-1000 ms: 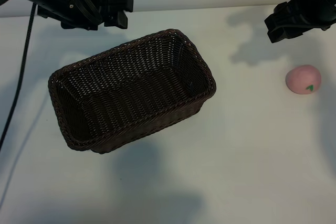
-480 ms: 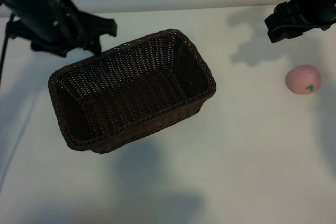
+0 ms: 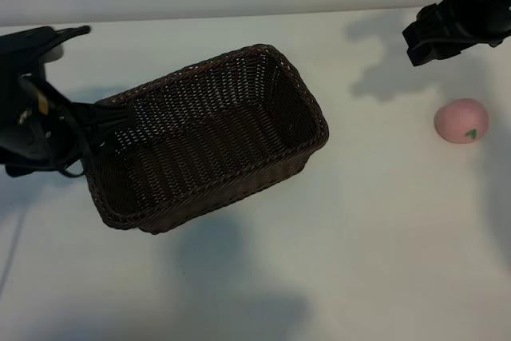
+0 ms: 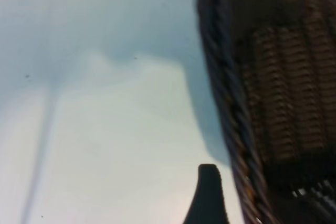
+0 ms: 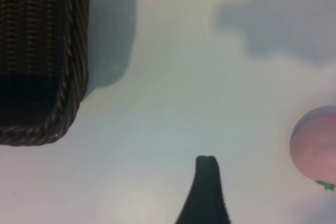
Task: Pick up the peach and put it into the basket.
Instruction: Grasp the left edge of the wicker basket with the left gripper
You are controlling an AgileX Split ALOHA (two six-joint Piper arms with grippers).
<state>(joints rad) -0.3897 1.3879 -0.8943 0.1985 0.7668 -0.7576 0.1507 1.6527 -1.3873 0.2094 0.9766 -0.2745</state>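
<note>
White table point(image 3: 359, 237) carried only two things: the basket point(image 3: 204, 137), lying at an angle toward the left, and the peach point(image 3: 461, 120), well apart from it near the right edge with its green leaf mark facing forward. Bare surface lay between them, crossed by soft shadows. One arm's left tool point(image 3: 112, 117) hung over the basket's left end, its jaws spread wide and holding nothing, covering part of the braided rim. Behind the peach, the right tool point(image 3: 435, 37) hovered with jaws likewise wide and empty.
</note>
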